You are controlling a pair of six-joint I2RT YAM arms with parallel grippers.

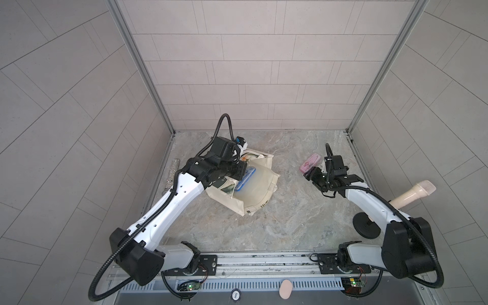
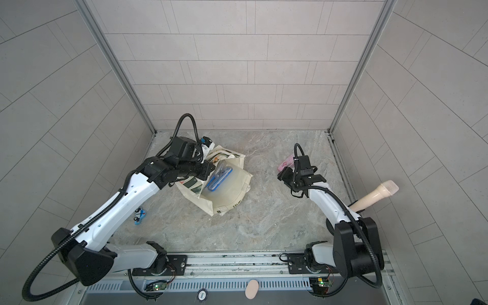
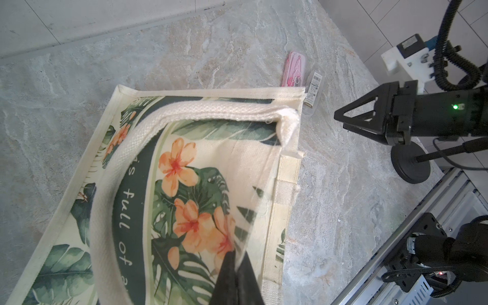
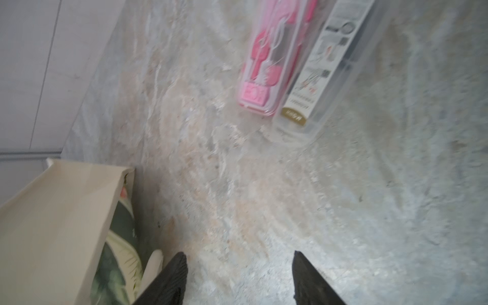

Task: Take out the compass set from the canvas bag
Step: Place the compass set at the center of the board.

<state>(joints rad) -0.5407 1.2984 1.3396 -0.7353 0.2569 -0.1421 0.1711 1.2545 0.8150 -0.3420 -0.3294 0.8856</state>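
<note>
Grey-veined stone table (image 1: 277, 224); pale grey tiled walls (image 1: 250, 66) on three sides. Count: one canvas bag (image 1: 253, 190), three cases.

The bag lies left of centre. It is cream cloth with green leaves and orange flowers printed on one face, a loop handle draped over the print, and its mouth gaping.

The blue case (image 2: 219, 179) sits inside the mouth. The pink case (image 4: 269, 66) and clear case (image 4: 324, 71) lie just beside each other on the table, well apart from the bag.

My left gripper (image 3: 233, 274) is pinched tight on the bag's cloth. My right gripper (image 4: 239, 254) stands wide, holding nothing, near those two cases.
</note>
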